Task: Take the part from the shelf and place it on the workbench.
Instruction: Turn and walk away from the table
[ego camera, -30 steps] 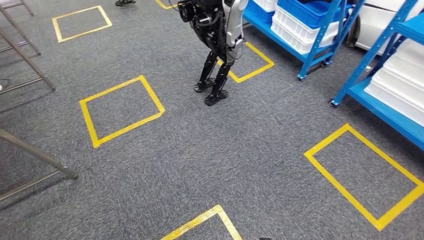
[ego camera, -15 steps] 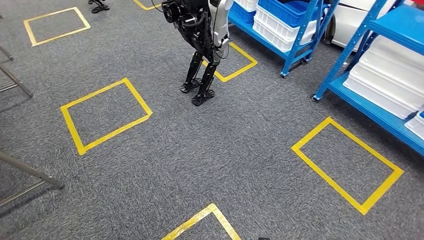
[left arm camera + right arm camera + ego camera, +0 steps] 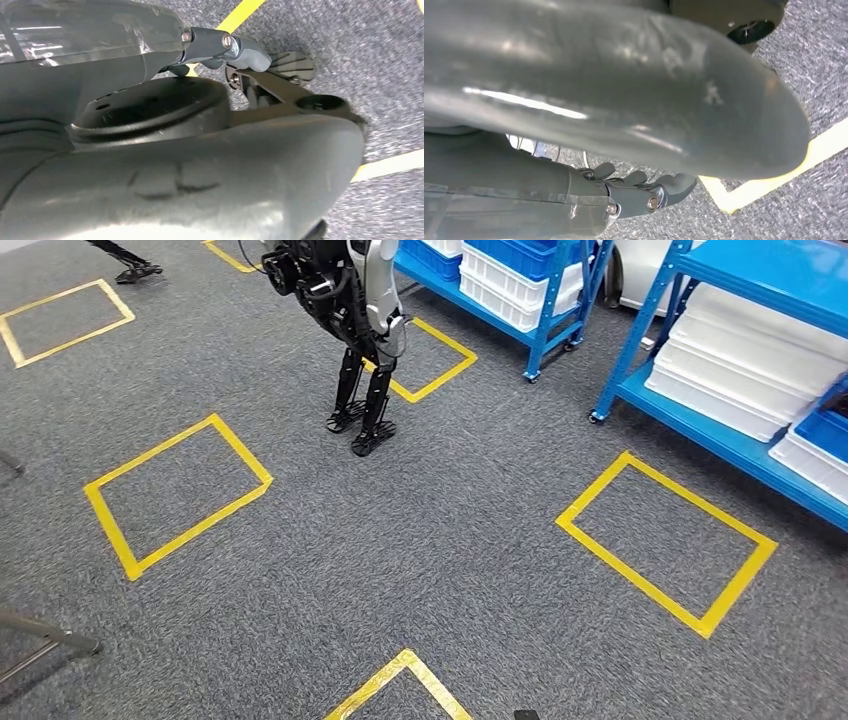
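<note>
My view looks down at grey carpet. A blue shelf (image 3: 700, 425) stands at the right, holding stacked white bins (image 3: 745, 365) and a blue bin (image 3: 826, 427). A second blue shelf (image 3: 548, 310) with blue and white bins stands further back. I cannot make out the part itself. My left hand (image 3: 220, 46) hangs beside my dark body over the carpet, its fingers loosely stretched and holding nothing. My right hand (image 3: 640, 192) hangs the same way, its fingers slightly bent and apart, with nothing in them.
Another black and silver humanoid robot (image 3: 350, 310) stands ahead, left of the back shelf. Yellow tape squares mark the floor at right (image 3: 665, 540), left (image 3: 175, 495) and close in front (image 3: 400, 685). A metal frame leg (image 3: 45, 635) juts in at the lower left.
The whole picture has slid to the left, so the camera has turned right. More of the right shelf and its white bins has come into view. The metal frames at left have mostly gone.
</note>
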`<control>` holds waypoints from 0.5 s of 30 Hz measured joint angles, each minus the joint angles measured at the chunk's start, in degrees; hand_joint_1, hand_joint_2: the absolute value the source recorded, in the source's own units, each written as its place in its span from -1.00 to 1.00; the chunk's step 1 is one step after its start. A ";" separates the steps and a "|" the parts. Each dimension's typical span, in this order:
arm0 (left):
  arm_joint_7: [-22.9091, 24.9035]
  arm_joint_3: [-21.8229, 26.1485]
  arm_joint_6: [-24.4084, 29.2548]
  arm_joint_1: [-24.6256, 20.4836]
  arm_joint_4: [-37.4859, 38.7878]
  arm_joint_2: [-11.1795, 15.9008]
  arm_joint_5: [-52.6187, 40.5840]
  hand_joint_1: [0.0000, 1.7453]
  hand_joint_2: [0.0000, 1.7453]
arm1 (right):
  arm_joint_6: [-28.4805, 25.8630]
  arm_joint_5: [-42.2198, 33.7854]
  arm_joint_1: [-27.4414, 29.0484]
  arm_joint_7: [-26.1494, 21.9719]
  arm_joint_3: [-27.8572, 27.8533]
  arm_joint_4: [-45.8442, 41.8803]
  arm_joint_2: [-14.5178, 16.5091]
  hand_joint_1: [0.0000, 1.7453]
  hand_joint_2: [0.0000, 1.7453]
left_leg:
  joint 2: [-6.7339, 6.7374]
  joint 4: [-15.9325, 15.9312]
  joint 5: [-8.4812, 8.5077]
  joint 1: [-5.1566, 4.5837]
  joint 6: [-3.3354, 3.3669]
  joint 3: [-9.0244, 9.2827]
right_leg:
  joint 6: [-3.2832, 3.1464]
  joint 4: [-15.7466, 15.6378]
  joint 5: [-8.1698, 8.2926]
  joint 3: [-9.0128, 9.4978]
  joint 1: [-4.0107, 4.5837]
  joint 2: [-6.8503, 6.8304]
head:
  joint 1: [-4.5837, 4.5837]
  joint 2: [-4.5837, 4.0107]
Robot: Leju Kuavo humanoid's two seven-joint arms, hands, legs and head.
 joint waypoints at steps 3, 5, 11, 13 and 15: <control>0.02 0.01 0.02 0.09 0.01 0.02 0.00 -1.00 -1.00 | 0.01 0.00 -0.04 0.01 0.48 -0.13 -0.03 -1.00 -1.00 | -1.59 -9.42 5.66 -0.23 0.96 3.91 | 0.11 0.19 -0.12 0.06 0.19 1.43 | -0.08 0.00; 0.03 0.02 0.03 0.09 0.02 0.05 0.00 -1.00 -1.00 | 0.01 -0.01 -0.13 0.01 0.77 -0.20 -0.02 -1.00 -1.00 | -2.94 -14.08 7.03 -0.42 1.35 5.68 | 0.52 0.33 -0.15 -0.16 0.21 2.20 | -0.10 0.00; 0.04 0.02 -0.04 -0.08 0.00 0.00 0.03 -1.00 -1.00 | -0.08 -0.46 -0.07 -0.02 1.21 -0.21 -0.17 -1.00 -1.00 | -1.31 -16.28 7.61 -0.20 2.72 6.37 | 2.26 4.57 -3.12 -2.21 -0.12 0.41 | 0.61 0.00; 0.14 0.02 -0.10 0.10 0.01 0.00 0.08 -1.00 -1.00 | -0.16 -1.04 -0.16 -0.05 1.31 -0.22 -0.17 -1.00 -1.00 | -0.26 -16.35 7.56 -0.27 2.89 6.37 | 2.59 11.89 -6.74 -5.74 -0.23 -0.61 | 1.21 0.00; 0.27 0.02 -0.12 0.28 0.01 0.00 0.12 -1.00 -1.00 | -0.27 -1.67 -0.01 -0.06 1.52 -0.22 -0.19 -1.00 -1.00 | 0.75 -16.25 7.42 -0.29 2.93 6.38 | 2.90 15.96 -7.57 -7.62 -0.38 -0.76 | 1.36 0.00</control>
